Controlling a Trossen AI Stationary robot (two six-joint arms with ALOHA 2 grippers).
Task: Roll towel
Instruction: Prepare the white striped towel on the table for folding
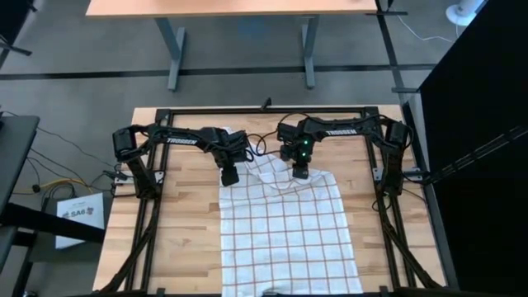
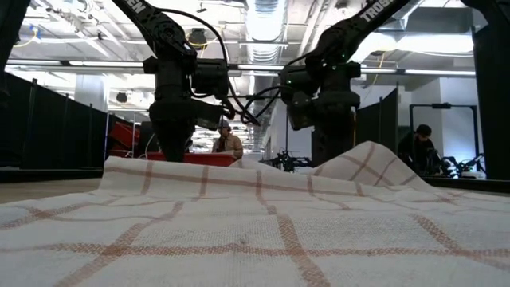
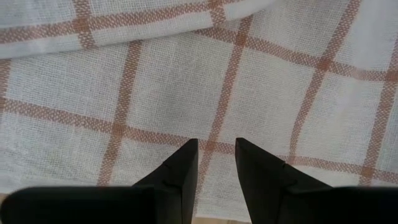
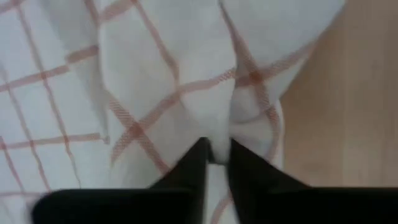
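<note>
The counter (image 1: pixel 181 239) is formed of pale wooden planks with a visible grain, edged by a dark metal frame (image 1: pixel 247 110). Most of its middle is covered by the towel (image 1: pixel 289 239), a thin, loosely woven white cloth crossed by fine reddish-brown lines in a grid of squares; it is spread flat from the near edge of the counter toward the arms, where its far edge is rumpled and drawn up into a small peak on the right side. In the low view that raised fold is seen as a soft ridge above the otherwise flat cloth. Two dark jointed arms are extended from the far corners of the frame and bent inward, with both wrists pointed down at the towel's far edge. The left hand (image 1: pixel 229 176) is held at the left far corner of the towel, its two tapered black fingers (image 3: pixel 177 177) set with a narrow gap between them; the tips are seen over the flat weave near the cloth's edge, and no fold is seen between them. The right hand (image 1: pixel 301 172) is placed at the raised part of the far edge, and its fingers (image 4: pixel 193 163) are closed almost together on a pinched pleat of the towel, which is gathered into creases around them.
</note>
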